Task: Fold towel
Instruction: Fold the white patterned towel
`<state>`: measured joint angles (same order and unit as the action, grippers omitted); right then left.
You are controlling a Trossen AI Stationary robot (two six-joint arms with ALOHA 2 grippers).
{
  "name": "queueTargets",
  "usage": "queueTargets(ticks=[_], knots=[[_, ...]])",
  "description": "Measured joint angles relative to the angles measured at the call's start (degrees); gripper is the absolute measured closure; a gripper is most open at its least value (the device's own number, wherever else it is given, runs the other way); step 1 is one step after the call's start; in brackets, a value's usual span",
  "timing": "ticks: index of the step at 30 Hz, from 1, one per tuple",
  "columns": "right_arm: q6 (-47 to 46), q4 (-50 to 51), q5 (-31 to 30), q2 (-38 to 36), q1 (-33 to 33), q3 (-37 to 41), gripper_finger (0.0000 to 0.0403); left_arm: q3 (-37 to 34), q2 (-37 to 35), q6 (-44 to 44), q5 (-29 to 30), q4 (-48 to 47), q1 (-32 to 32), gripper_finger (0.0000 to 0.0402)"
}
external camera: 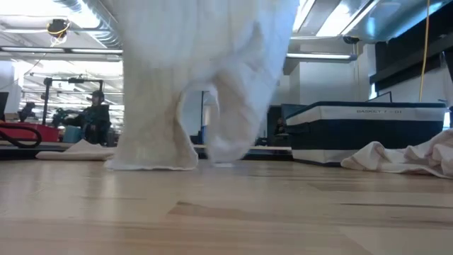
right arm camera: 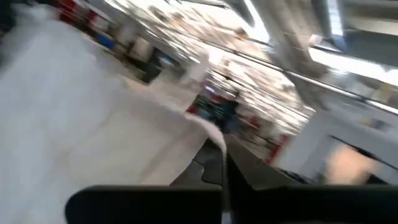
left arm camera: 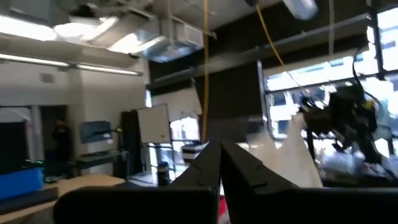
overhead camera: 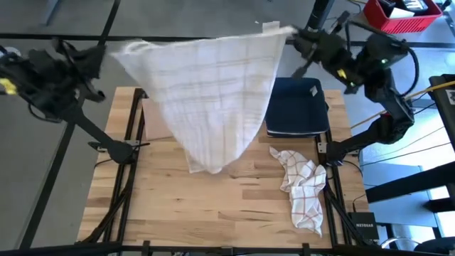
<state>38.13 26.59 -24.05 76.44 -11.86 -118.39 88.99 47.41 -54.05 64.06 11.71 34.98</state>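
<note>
The wooden table [overhead camera: 234, 199] spreads beneath both sets of fingers. Above it hangs the white towel [overhead camera: 213, 92], held up only by its top right corner; from its upper edge it narrows to a drooping point below and between the fingers. In the low view the towel's bottom [external camera: 152, 159] rests on the table surface, bunched into soft folds.

The left gripper [overhead camera: 106, 57] is raised beyond the table's left edge, its fingers [left arm camera: 217, 168] pressed together, holding nothing. The right gripper [overhead camera: 293, 35] is raised at the far right, its fingers [right arm camera: 221, 165] closed tight on the towel's right corner, with cloth spreading away from them in the right wrist view.

Below the right fingers, a dark blue basket lies on the table's far right part, beside the hanging towel's right edge. Nearer the front edge, well below the right fingers, a crumpled white cloth with a red check [overhead camera: 302, 188] lies on the wood, apart from the hanging towel. A red bin [overhead camera: 402, 14] stands off the table behind the right arm.
</note>
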Motion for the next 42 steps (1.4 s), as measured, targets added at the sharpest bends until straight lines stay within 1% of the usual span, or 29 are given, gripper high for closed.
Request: queueTargets(ticks=[3,8,12,15,17,19,24,26,28,31,33,34,37,40,42], knots=[[1.51,-0.29,1.26,0.94,-6.31,-0.26,0.0400,0.39,-1.36,-2.45,0.17,0.71,-0.76,0.0401],[4.06,-2.17,7.81,4.67,-13.79,-0.09,0.0400,0.05,-1.04,-6.55,0.10,0.64,-2.01,0.0399],[2.86,-1.77,11.94,5.53,-14.82,-0.10,0.0400,0.00,-1.40,-6.31,1.84,-0.87,-2.14,0.0399],[2.24,1.43,13.39,5.30,-14.28,-0.24,0.0400,-0.23,-1.60,-0.91,3.92,-9.50,-2.18,0.0398],[0.97,4.64,13.60,5.48,-12.66,-0.22,0.0400,-0.41,-0.61,5.37,3.78,-19.17,-2.10,0.0398],[-0.24,7.90,13.91,5.62,-11.50,-0.11,0.0400,-0.46,0.80,11.55,3.23,-26.91,-2.10,0.0398],[-4.97,14.50,15.07,5.27,-7.47,-0.15,0.0400,-0.48,5.03,25.15,3.27,-41.53,-2.42,0.0398],[-6.65,17.82,15.13,5.33,-5.39,-0.17,0.0400,-0.41,7.36,30.15,3.27,-46.68,-4.20,0.0394],[-9.01,20.91,15.94,5.68,-2.81,0.02,0.0400,-0.41,9.99,34.98,3.25,-51.72,-7.10,0.0377],[-12.87,25.06,16.23,5.93,1.37,1.02,0.0400,-0.49,13.75,44.38,2.62,-61.40,-11.57,0.0331],[-15.70,27.23,16.23,5.91,4.54,2.65,0.0400,-0.49,16.04,50.33,0.47,-67.23,-15.12,0.0297],[-17.02,28.15,16.21,5.86,6.27,3.82,0.0400,-0.47,17.20,53.35,-1.51,-69.81,-16.97,0.0281],[-21.71,30.76,16.23,5.88,11.70,8.92,0.0400,-0.46,21.18,59.56,-10.31,-75.43,-21.23,0.0246],[-26.03,30.61,15.79,5.93,17.47,15.97,0.0400,-0.50,25.62,61.52,-14.58,-77.63,-23.94,0.0230],[-29.20,30.03,13.79,5.93,21.30,20.54,0.0401,-0.93,28.07,60.83,-16.12,-77.77,-24.93,0.0227]])
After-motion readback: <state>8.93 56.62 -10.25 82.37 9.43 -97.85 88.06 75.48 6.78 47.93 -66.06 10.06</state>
